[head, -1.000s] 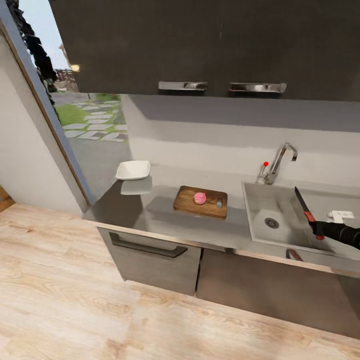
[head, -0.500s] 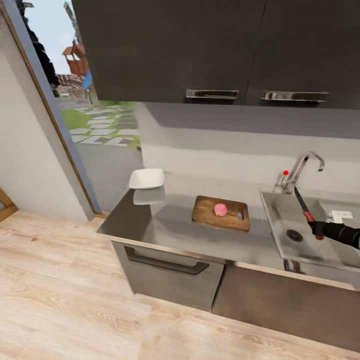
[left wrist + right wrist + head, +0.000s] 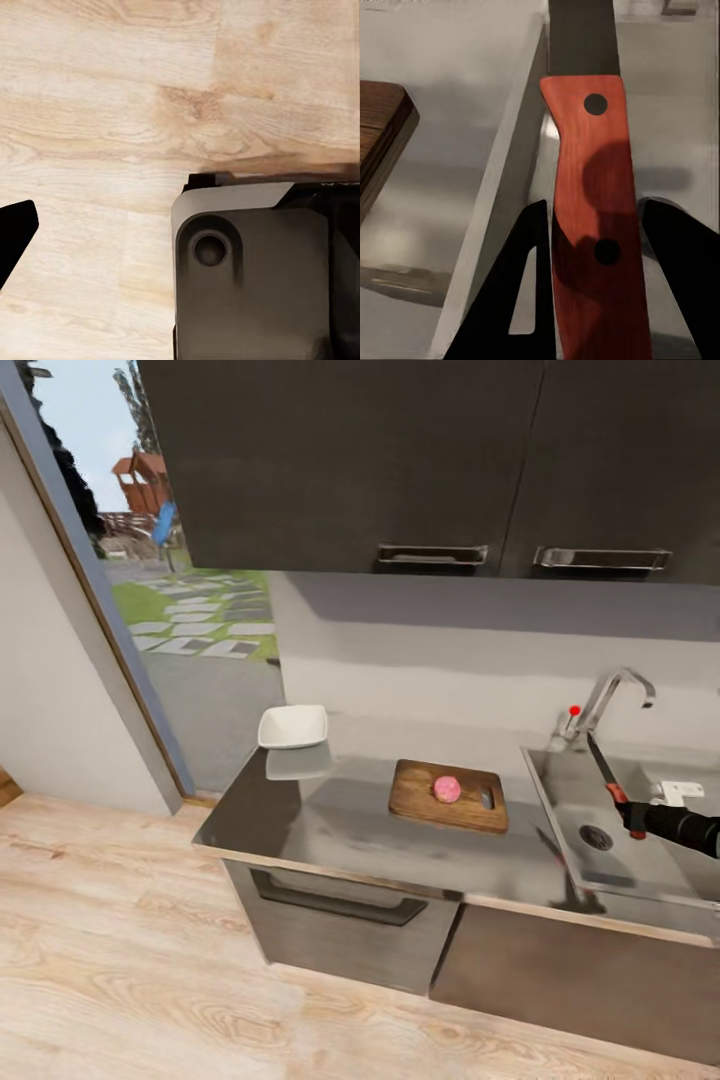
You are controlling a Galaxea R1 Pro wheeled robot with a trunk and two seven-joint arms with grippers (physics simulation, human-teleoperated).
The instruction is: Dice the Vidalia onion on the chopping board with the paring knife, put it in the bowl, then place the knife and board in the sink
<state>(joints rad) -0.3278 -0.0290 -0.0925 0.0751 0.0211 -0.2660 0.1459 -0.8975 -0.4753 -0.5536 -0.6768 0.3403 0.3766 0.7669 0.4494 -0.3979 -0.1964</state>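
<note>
Shifted slightly leftward since before: camera only. Head view: onion (image 3: 447, 789) on board (image 3: 449, 796), centre; knife (image 3: 606, 774) held over sink (image 3: 640, 865), right. Right wrist: right claw (image 3: 594, 300) clamped on stiff, red handle. Left wrist: floor (image 3: 112, 112); left claw's opening untellable.

On the countertop (image 3: 350, 830), the chopping board (image 3: 448, 796) lies between bowl (image 3: 293, 727) and sink (image 3: 625, 825).

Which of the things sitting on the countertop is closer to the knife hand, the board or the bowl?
The chopping board, brown with the onion on it. The white bowl sits farther off, near the window end, from the right gripper holding the paring knife.
</note>
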